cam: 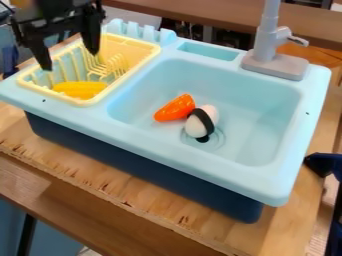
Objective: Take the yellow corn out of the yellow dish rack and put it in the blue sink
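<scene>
Plywood (87, 172) supports a blue sink (160, 149), the tool (69, 57) gaping above its yellow rack (135, 47).

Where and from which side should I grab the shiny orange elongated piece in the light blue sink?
Probably straight down from above, with the tool closing across the narrow width of the orange piece, just lower-left of its middle. It lies lengthwise on the basin floor, and the white rounded piece with a black band sits close against its right side, leaving less room there.

Toy sink (194, 167) and robot gripper (69, 61) suggest a lab.
</scene>
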`<control>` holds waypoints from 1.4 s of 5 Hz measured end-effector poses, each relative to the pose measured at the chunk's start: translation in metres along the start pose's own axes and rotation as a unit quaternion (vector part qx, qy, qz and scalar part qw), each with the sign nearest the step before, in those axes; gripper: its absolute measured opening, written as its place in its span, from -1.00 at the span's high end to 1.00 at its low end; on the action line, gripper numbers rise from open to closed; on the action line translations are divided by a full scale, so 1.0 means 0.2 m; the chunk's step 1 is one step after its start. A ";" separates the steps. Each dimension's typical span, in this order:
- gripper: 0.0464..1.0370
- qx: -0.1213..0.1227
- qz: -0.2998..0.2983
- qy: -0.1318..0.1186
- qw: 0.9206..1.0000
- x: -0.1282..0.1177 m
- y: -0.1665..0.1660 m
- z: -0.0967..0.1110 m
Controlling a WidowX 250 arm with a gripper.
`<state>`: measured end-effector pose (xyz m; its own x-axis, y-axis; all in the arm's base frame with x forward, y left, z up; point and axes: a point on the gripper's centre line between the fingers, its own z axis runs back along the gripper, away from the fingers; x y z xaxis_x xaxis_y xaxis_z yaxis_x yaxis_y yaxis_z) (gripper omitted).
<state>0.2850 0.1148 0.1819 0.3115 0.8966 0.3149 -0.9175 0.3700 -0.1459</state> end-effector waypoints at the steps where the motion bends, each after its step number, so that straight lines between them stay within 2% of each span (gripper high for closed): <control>1: -0.93 0.028 0.112 -0.005 0.993 0.08 0.02 -0.11; 2: -0.93 0.057 0.221 -0.022 0.973 0.19 0.02 -0.15; 3: -0.93 0.060 0.325 -0.025 0.943 0.24 0.08 -0.19; 4: -0.93 0.068 0.341 -0.005 0.938 0.23 0.08 -0.28; 5: -0.93 0.060 0.345 0.006 0.937 0.21 0.05 -0.29; 7: -0.93 0.069 0.363 0.026 0.929 0.12 -0.03 -0.39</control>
<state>0.3166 0.1532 0.1171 -0.3926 0.9098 0.1346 -0.9126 -0.3672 -0.1795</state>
